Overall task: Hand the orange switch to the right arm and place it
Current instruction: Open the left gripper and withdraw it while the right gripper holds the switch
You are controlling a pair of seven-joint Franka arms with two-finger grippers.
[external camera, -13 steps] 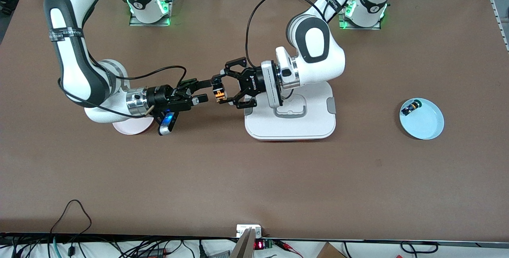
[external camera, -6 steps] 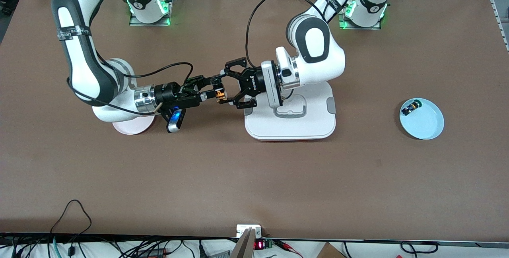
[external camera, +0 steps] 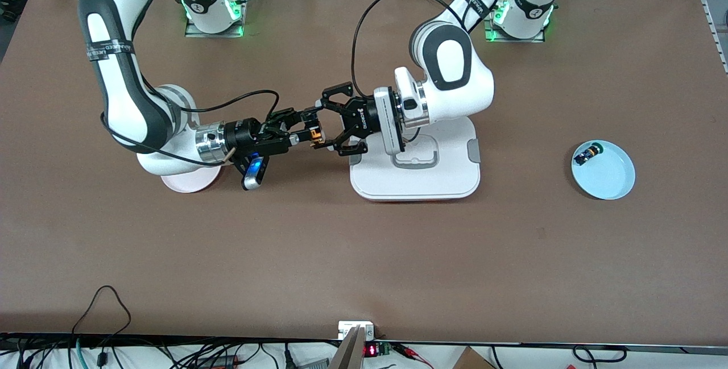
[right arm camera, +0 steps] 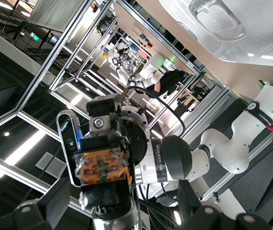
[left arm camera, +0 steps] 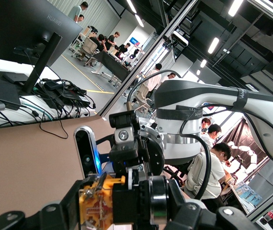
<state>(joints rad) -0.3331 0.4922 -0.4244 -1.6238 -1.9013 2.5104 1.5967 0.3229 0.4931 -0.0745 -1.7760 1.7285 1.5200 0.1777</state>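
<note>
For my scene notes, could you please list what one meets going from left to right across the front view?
Pink plate → right gripper → orange switch → left gripper → white tray → blue plate holding a small dark part.

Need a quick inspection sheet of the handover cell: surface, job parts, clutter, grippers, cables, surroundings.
Surface: brown table, no spills seen.
Job's things: orange switch held in the air between both grippers, above bare table beside the white lidded box.
Clutter: light blue plate toward the left arm's end, carrying a small dark part; pink plate under the right arm.
Grippers: left gripper shut on the orange switch; right gripper open, fingers around the switch, not clamped.
Cables: black cable looping over the left arm; loose leads along the table's near edge.
Surroundings: people and monitors, wrist views only.
</note>
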